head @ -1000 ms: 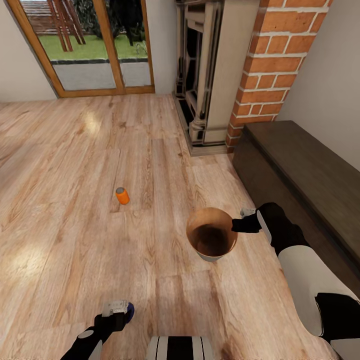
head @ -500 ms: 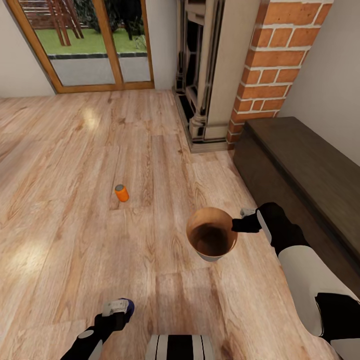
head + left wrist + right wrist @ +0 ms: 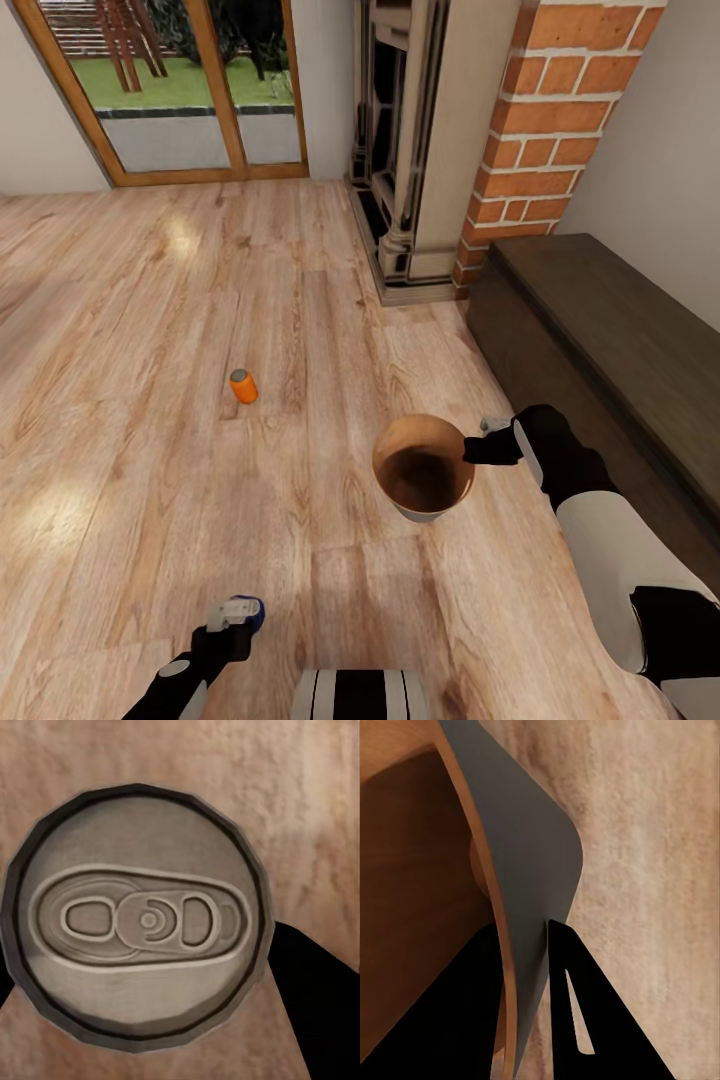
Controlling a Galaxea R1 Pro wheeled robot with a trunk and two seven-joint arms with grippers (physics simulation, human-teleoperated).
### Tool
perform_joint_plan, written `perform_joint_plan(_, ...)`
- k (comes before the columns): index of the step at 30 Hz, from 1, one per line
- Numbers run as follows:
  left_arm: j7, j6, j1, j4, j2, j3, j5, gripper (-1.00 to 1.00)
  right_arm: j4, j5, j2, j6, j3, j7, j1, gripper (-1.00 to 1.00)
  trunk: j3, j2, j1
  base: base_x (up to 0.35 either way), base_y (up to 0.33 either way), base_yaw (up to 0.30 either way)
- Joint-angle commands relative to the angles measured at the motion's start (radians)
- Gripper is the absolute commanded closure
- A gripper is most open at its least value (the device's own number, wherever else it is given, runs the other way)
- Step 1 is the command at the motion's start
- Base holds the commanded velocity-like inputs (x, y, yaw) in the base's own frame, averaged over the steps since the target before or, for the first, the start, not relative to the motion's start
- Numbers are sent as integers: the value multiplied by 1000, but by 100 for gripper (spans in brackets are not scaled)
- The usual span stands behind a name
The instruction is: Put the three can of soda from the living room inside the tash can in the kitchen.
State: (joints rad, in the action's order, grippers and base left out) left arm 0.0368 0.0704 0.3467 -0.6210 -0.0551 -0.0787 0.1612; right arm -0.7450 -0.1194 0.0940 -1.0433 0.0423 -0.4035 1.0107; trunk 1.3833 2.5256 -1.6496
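One orange can of soda [image 3: 243, 386] stands upright on the light wood floor, left of centre. My left gripper [image 3: 234, 614] is low near the view's bottom edge, shut on a dark blue can of soda [image 3: 252, 607]. Its dull grey top [image 3: 139, 919] faces the left wrist camera, with a black finger [image 3: 315, 997] beside it. The tash can [image 3: 424, 470], grey outside and brown inside, hangs above the floor. My right gripper [image 3: 478, 447] is shut on its rim, a finger [image 3: 577, 1020] on either side of the grey wall [image 3: 529, 855]. No can shows inside it.
A brick fireplace [image 3: 520, 140] with a dark hearth stands ahead. A long dark wooden bench [image 3: 610, 340] runs along the right wall beside my right arm. A glass patio door [image 3: 170, 90] is at the far left. Open wood floor [image 3: 120, 300] spreads to the left.
The whole view has shifted slightly, so the camera moved. Both grippers have kept their holds, and the orange can stays put on the floor.
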Motion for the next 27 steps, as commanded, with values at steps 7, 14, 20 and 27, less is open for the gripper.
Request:
perform_joint_plan(7, -1, 0, 0, 0, 1, -1, -2, 100, 0, 25, 0, -4, 1, -5, 0, 100, -23, -1, 3, 0, 0, 0)
perform_joint_plan(14, 1, 0, 0, 0, 0, -1, -2, 100, 1, 24, -2, -4, 1, -4, 0, 100, -50, -3, 6, 0, 0, 0)
perform_joint_plan(20, 10, 13, 0, -22, -6, -1, 2, 100, 4, 25, -6, -4, 1, -5, -17, 100, -74, -4, 9, 0, 0, 0)
perform_joint_plan(27, 81, 216, 3, -260, -17, 9, 6, 100, 14, 30, -15, -4, -7, -6, -40, 100, -101, -6, 12, 0, 0, 0)
